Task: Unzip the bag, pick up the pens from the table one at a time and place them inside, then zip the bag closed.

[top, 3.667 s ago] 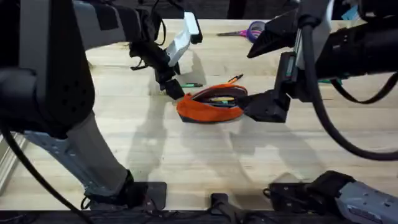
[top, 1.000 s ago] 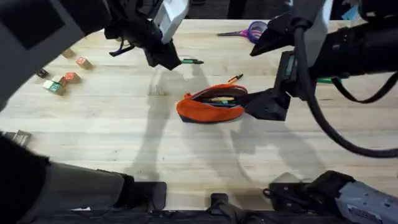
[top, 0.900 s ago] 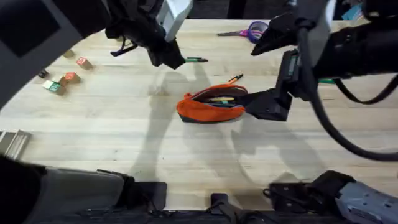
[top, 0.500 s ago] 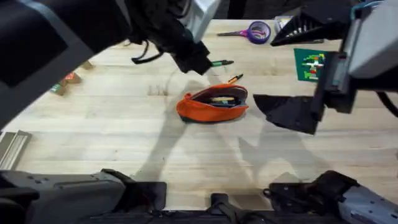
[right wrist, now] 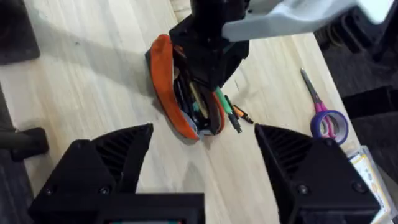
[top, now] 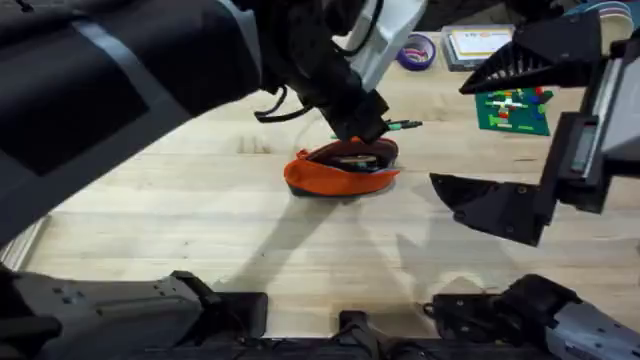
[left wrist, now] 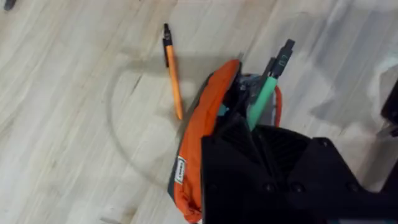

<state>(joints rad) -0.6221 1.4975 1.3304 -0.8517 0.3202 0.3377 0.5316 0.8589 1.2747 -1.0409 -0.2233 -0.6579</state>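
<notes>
Pouch (top: 340,170) soft, floppy at frame centre; left hand (left wrist: 252,121) pinches light green pen (left wrist: 264,96) (slim, slippery); right hand (right wrist: 202,146) open.

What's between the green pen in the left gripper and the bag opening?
Nothing visible. The left gripper holds the green pen right over the open bag. The orange pen lies on the table beside the bag.

Left arm stretched forward across the middle, left gripper (top: 368,128) clamped shut, right gripper (right wrist: 202,146) spread wide, raised
</notes>
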